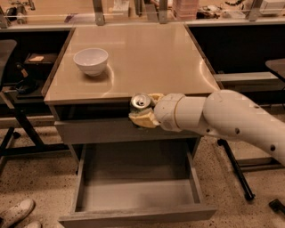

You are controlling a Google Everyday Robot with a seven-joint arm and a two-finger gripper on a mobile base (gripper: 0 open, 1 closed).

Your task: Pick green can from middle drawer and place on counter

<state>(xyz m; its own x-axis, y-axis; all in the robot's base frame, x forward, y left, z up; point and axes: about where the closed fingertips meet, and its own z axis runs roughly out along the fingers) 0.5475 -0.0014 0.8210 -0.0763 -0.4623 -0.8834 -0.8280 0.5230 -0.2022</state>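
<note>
Gripping green can [140, 101], gripper [143, 109] hangs at front edge of counter [147, 58], pale fingers [141, 119] clamped on can's sides, silver top facing up. Can held level with counter edge, above pulled-out middle drawer [138, 192], clear of drawer floor. White arm [222, 118] reaches in from right. White bowl [91, 61] stands on counter's left side, well apart from can.

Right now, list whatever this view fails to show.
The can: label hidden inside the tool, which grips it at the counter front edge; only the silver top shows.
The drawer: front face cut off by the bottom edge.
The arm: base beyond the right edge.
The bench clutter: blurred, cut by the top edge.
</note>
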